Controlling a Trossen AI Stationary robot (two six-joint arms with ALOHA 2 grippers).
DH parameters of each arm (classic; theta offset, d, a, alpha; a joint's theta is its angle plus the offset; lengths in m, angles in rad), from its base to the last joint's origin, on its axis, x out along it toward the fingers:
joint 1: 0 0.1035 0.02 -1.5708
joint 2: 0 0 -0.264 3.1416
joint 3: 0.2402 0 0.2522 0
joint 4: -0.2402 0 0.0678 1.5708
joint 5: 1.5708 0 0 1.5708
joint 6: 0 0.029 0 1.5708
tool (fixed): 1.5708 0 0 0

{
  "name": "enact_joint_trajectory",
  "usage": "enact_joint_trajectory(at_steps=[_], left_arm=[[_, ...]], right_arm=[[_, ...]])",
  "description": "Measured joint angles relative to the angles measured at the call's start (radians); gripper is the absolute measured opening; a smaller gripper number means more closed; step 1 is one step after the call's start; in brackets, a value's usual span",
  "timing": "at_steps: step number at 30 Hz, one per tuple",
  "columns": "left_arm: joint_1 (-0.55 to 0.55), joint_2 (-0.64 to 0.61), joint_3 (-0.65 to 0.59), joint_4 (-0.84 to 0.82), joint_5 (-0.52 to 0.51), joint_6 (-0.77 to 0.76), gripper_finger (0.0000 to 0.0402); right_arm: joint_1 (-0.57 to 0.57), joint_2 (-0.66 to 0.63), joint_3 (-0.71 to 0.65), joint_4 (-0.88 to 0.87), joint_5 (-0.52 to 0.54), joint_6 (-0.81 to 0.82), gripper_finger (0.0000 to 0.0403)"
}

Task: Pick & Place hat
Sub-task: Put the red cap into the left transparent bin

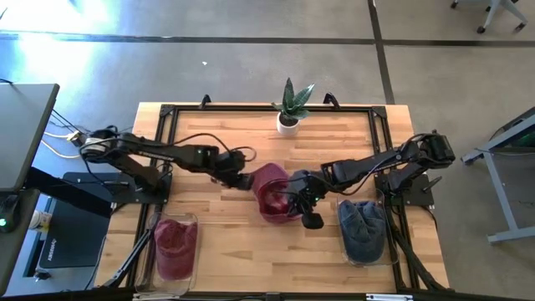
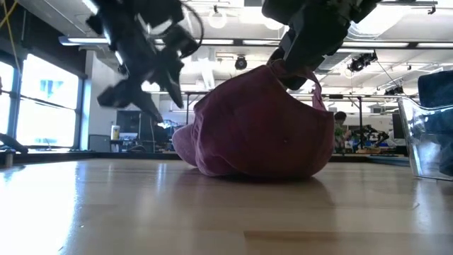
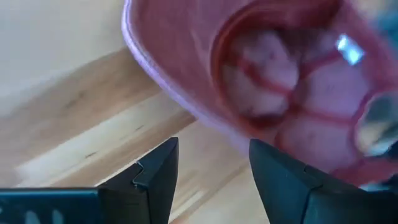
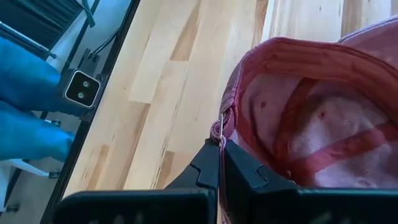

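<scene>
A maroon cap (image 1: 272, 194) lies mid-table with its hollow side turned up, its crown resting on the wood (image 2: 262, 134). My right gripper (image 4: 221, 146) reaches in from the right and is shut on the cap's rim. My left gripper (image 3: 214, 171) is open just left of the cap (image 1: 243, 179), its fingers pointing at the brim (image 3: 168, 68) and short of it. In the low view the left gripper (image 2: 138, 85) hangs above the table, apart from the cap. My right gripper pinches the cap's rim edge (image 4: 224, 124) between its two fingers, at their free ends. It comes from above, slanting in from the table's right side (image 2: 304, 49). The held edge is raised (image 2: 311, 88) while the crown's underside stays on the table.
A clear bin with another maroon cap (image 1: 174, 245) stands at the near left, and a clear bin with a blue cap (image 1: 364, 230) at the near right. A small potted plant (image 1: 289, 109) stands at the far edge. Bare wood lies between the bins.
</scene>
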Motion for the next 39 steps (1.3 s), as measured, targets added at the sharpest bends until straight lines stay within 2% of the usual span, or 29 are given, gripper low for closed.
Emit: enact_joint_trajectory(at_steps=[5, 10, 16, 20, 26, 29, 39], left_arm=[[0.03, -0.011, -0.17, 0.292, 0.039, -0.169, 0.0191], [0.029, 0.029, -0.217, 0.38, -0.044, -0.264, 0.0191], [0.03, 0.034, -0.213, 0.43, -0.124, -0.224, 0.0185], [0.03, 0.034, -0.213, 0.447, -0.159, -0.203, 0.0147], [0.03, 0.04, -0.213, 0.447, -0.172, -0.139, 0.0047], [0.03, 0.073, -0.214, 0.464, -0.192, -0.13, 0.001], [0.029, 0.097, -0.215, 0.537, -0.173, -0.108, 0.0006]], right_arm=[[0.0, 0.0, 0.0, 0.005, 0.002, 0.003, 0.0007], [0.0, 0.0, 0.0, 0.008, 0.002, 0.003, 0.0003], [0.0, 0.0, 0.0, 0.013, 0.002, 0.004, 0.0007], [0.0, 0.0, 0.0, 0.018, 0.002, 0.006, 0.0003], [0.0, 0.0, 0.0, 0.033, 0.01, 0.022, 0.0007], [0.0, 0.0, 0.0, 0.035, 0.011, 0.027, 0.0004], [0.0, 0.0, -0.001, 0.041, 0.027, 0.054, 0.0006]])
